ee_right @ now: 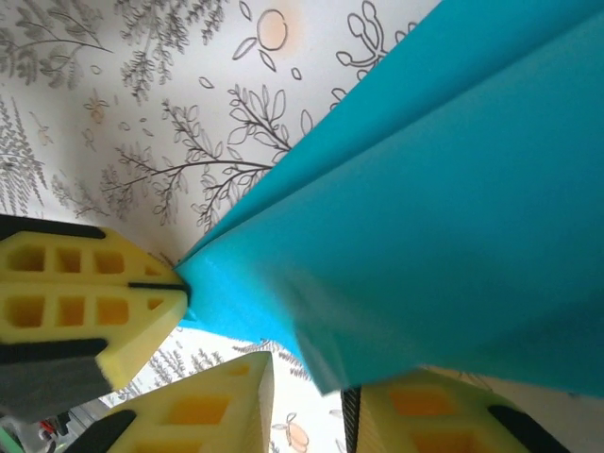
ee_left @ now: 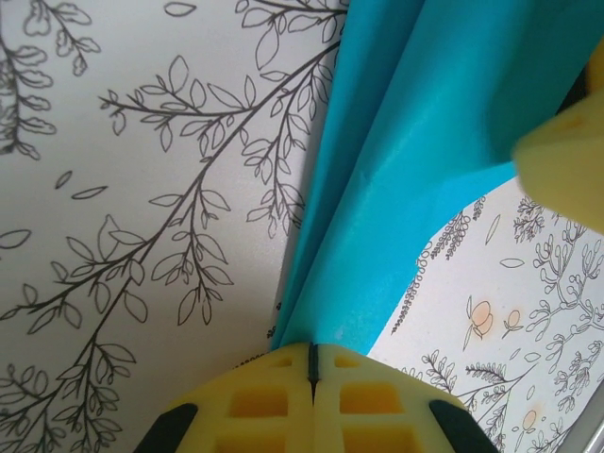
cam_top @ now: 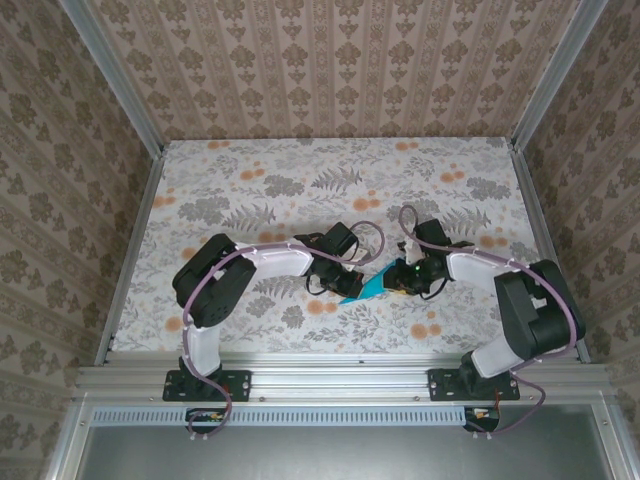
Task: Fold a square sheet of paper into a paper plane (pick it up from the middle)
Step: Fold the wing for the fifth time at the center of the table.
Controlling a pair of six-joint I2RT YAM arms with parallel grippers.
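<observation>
left fingers [ee_left: 319, 359] pinched tight on the narrow end of the teal paper [ee_left: 415, 142], anchoring it, i'd say, so the fold holds; right fingers [ee_right: 236, 392] stand apart just under its wide edge, gripping nothing; paper hangs between both arms over the bench [cam_top: 250, 170], long axis running arm to arm, point towards the left

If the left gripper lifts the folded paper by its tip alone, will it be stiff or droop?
Probably droops somewhat: the folded paper is thin and bows between creases. Likely very light, so the left gripper, shut on its tip, should hold.
</observation>
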